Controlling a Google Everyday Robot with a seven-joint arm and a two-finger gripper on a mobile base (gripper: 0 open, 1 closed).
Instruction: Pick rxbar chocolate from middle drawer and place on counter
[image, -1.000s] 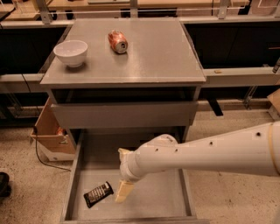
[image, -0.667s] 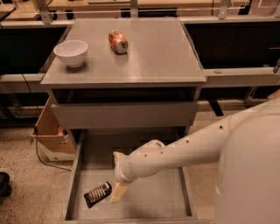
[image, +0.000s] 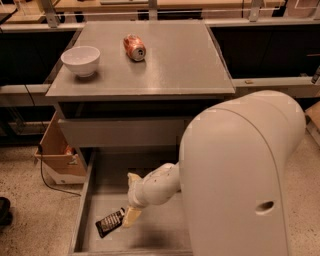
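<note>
The rxbar chocolate (image: 109, 223), a flat black bar with white print, lies at an angle on the floor of the open middle drawer (image: 106, 192), near its front left corner. My gripper (image: 130, 217) reaches down into the drawer, and its cream tip touches or sits right at the bar's right end. The bar lies flat on the drawer floor. The grey counter (image: 175, 65) is above the drawers. My bulky white arm (image: 240, 175) hides the drawer's right half.
A white bowl (image: 80, 60) and a crushed orange soda can (image: 134, 47) sit on the counter's left and back. The shallower upper drawer front (image: 120, 132) is closed above the open drawer. A cardboard box (image: 57, 150) stands on the floor to the left.
My gripper has moved left and lower in the drawer, up to the bar's right end. My arm now fills much more of the right foreground. The bar has not moved.
</note>
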